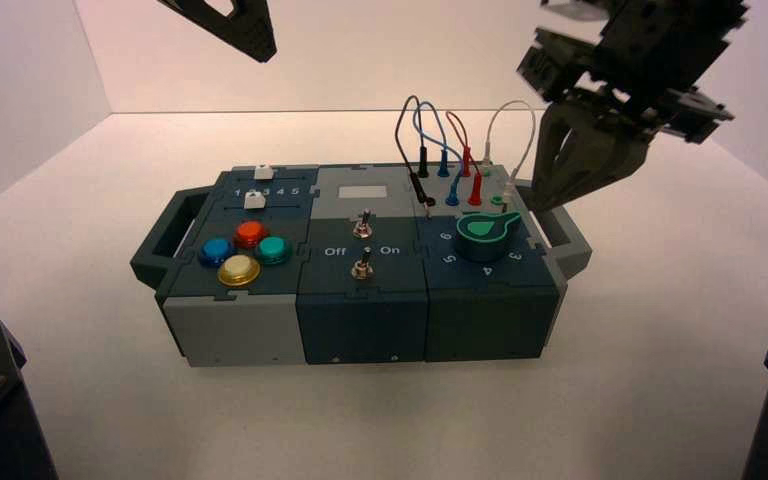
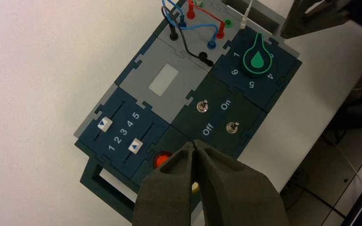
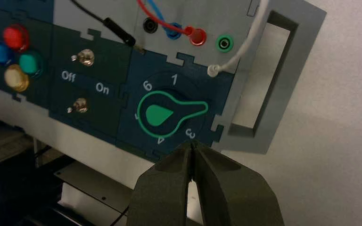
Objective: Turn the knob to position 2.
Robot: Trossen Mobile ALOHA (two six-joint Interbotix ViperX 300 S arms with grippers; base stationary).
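Green-topped knob point(image 3: 162, 115) pointing between 1 and 3, right gripper point(image 3: 192, 147) pressed together beside it, left gripper point(image 2: 194, 147) also closed.

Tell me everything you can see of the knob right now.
The knob is a round dark teal dial with a bright green teardrop and outline on top, plastic by its look. It sits at the box's right end, ringed by white digits. Its pointer lies between 1 and 3, covering the spot between them. Nothing touches it; the right gripper hangs beside it, shut.

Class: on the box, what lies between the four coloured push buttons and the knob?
The panel with two metal toggle switches, lettered Off and On, lies between the push buttons and the knob; the high view shows it.
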